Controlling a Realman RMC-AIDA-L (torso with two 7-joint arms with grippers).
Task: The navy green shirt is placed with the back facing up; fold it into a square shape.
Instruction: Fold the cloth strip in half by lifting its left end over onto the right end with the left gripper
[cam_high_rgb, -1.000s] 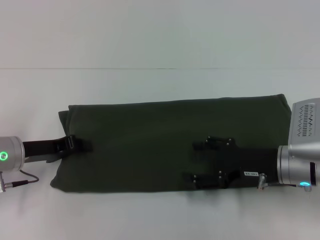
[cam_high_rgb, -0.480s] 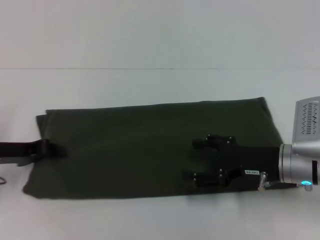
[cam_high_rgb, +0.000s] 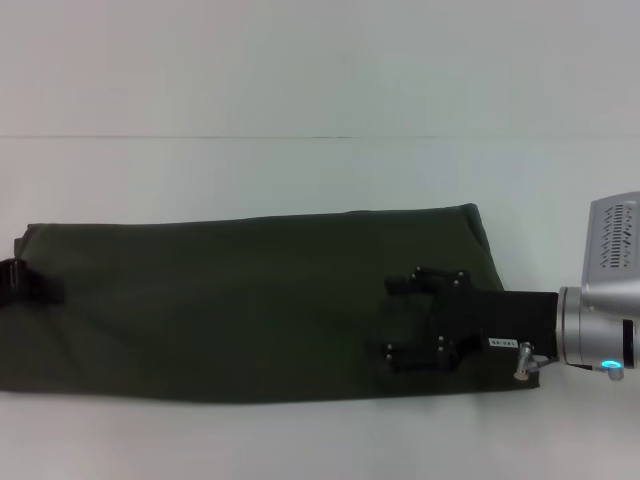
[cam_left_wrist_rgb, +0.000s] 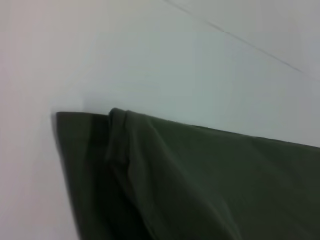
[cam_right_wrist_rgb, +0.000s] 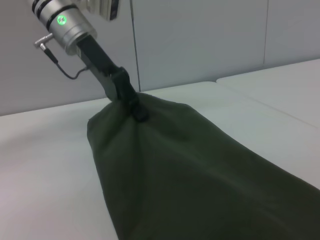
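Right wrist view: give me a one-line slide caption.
Left hand grips the far end of the navy green shirt, folded into a long band on the white table.

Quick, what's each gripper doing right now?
Left gripper: shut on the navy green shirt at its far end.
Right gripper: open, resting over the shirt.

Hidden and cut-off parts

In the head view the navy green shirt (cam_high_rgb: 240, 300) runs off the left edge, so its left end is unseen, and the left gripper (cam_high_rgb: 22, 282) shows only as a dark tip there, its arm out of frame. The right gripper (cam_high_rgb: 400, 320) lies dark against dark cloth. The left wrist view shows no fingers; the shirt's front is hidden.
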